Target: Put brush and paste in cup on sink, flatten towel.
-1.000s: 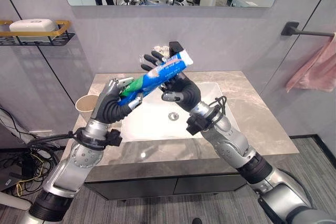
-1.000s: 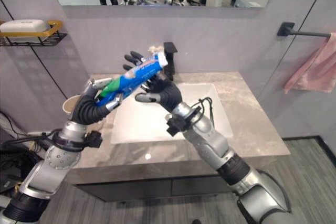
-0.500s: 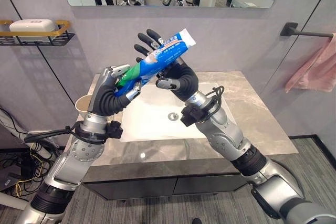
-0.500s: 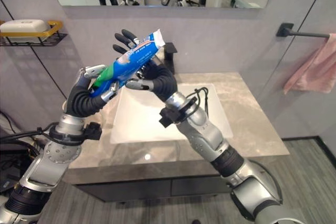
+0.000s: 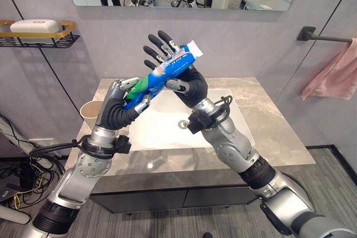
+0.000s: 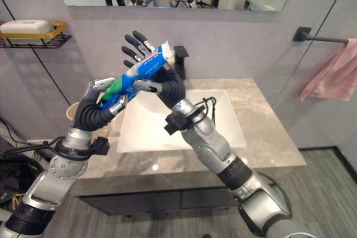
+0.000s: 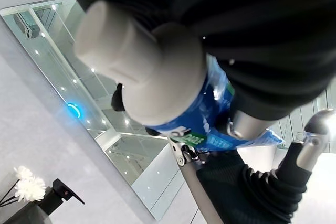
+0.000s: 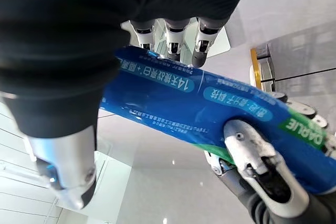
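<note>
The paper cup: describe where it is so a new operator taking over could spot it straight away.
Start at the grey marble counter with the white sink basin set into it. Follow the counter to its left end, below the wall shelf: the paper cup stands upright there, partly hidden behind the left hand. It is tan and open-topped.

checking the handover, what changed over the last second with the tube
The left robot hand lifted the blue and green toothpaste tube slightly higher above the white sink basin, the open right hand rising beside it. The left robot hand still grips its green end; the right robot hand stays against its blue end, fingers spread. Paper cup and pink towel unchanged.
</note>
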Available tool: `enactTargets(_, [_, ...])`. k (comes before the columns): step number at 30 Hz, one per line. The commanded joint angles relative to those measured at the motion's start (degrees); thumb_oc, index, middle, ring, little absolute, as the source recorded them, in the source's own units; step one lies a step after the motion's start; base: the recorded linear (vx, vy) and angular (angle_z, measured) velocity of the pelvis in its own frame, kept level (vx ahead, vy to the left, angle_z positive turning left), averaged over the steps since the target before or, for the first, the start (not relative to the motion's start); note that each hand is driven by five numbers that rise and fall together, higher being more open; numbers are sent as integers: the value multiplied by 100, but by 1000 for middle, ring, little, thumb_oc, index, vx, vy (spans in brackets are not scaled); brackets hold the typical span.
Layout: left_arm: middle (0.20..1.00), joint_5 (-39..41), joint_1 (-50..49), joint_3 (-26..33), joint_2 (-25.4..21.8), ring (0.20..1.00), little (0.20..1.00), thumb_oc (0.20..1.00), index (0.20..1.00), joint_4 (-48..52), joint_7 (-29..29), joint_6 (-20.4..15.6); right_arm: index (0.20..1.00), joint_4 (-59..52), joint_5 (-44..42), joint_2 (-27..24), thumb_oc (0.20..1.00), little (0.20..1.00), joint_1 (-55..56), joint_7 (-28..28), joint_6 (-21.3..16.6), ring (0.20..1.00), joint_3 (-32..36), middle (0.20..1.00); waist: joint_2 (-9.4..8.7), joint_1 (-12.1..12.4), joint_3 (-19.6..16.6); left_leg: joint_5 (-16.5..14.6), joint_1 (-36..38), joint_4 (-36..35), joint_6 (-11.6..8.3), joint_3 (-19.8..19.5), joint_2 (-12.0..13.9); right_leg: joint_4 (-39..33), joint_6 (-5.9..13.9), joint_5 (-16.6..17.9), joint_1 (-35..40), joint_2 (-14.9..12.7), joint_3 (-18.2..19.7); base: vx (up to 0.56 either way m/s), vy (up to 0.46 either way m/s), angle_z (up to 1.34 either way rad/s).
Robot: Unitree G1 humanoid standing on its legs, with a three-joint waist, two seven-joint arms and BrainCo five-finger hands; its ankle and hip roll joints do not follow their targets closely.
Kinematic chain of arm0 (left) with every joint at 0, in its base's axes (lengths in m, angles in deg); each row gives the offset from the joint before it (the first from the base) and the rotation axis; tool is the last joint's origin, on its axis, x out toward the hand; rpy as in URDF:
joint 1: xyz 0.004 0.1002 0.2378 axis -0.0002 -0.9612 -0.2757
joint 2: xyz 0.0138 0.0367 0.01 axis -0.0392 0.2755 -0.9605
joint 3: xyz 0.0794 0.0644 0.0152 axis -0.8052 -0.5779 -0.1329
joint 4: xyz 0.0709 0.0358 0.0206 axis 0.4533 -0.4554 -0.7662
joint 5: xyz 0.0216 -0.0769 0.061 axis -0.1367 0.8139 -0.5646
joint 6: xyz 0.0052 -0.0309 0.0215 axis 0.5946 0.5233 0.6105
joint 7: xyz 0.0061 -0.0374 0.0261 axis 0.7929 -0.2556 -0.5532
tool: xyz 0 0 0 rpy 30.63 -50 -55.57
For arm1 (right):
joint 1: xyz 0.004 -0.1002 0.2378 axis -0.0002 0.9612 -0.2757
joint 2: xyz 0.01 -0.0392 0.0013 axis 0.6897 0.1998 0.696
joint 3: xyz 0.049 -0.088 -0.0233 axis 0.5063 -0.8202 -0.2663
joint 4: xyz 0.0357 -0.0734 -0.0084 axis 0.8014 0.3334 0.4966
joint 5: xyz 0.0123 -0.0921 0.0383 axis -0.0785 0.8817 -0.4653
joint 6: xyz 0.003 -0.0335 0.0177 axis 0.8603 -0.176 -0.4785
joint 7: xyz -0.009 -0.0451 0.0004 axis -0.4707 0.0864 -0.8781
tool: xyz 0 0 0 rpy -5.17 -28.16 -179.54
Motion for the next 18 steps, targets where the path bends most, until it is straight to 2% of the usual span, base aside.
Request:
enactTargets(1, [200, 224, 245, -90, -273, 200, 200, 200, 200, 230, -106, -151, 1000, -184, -137, 295, 1000, 1000, -282, 41, -495, 1000, 373, 1000, -288, 49, -133, -125, -54, 25, 202, -23, -153, 3, 245, -158, 228, -525, 113, 0, 0, 0])
enactTargets(4, [200, 210, 318, -200, -198, 200, 200, 200, 200, 218, -110, -146, 1000, -180, -137, 330, 1000, 1000, -230, 69, -527, 1000, 376, 1000, -279, 37, -152, -124, -58, 25, 197, -28, -142, 0, 242, -166, 230, -516, 105, 0, 0, 0])
enactTargets(5, [200, 224, 350, -248, -177, 200, 200, 200, 200, 207, -94, -147, 887, -179, -137, 342, 887, 887, -223, 75, -527, 887, 375, 887, -279, 37, -160, -121, -62, 25, 195, -37, -140, 0, 239, -169, 234, -512, 101, 0, 0, 0])
enactTargets(7, [200, 194, 414, -338, -176, 200, 200, 200, 200, 192, -68, -135, 784, -189, -149, 371, 784, 784, -189, 85, -517, 784, 376, 784, -277, 36, -171, -114, -75, 25, 193, -52, -132, 2, 236, -170, 238, -504, 92, 0, 0, 0])
enactTargets(8, [200, 193, 417, -341, -176, 200, 200, 200, 200, 189, -70, -136, 771, -191, -148, 370, 771, 771, -188, 85, -517, 771, 378, 771, -278, 36, -171, -114, -75, 25, 193, -53, -132, 2, 236, -170, 239, -504, 90, 0, 0, 0])
enactTargets(13, [200, 223, 431, -409, -154, 200, 200, 200, 200, 197, -26, -132, 307, -187, -163, 422, 307, 307, -170, 122, -542, 307, 416, 307, -254, 24, -183, -103, -81, 25, 190, -70, -124, 6, 224, -168, 238, -489, 87, 0, 0, 0])
enactTargets(15, [200, 241, 446, -447, -131, 200, 200, 200, 200, 178, -16, -125, 200, -175, -180, 458, 200, 200, -151, 139, -553, 200, 426, 200, -250, 22, -185, -103, -84, 25, 187, -71, -121, 4, 222, -165, 234, -491, 87, 0, 0, 0])
enactTargets(18, [200, 264, 455, -514, -100, 200, 200, 200, 200, 137, 10, -114, 200, -145, -177, 491, 200, 200, -82, 192, -563, 200, 440, 200, -242, 14, -191, -97, -87, 25, 182, -79, -124, 6, 222, -166, 251, -485, 69, 0, 0, 0])
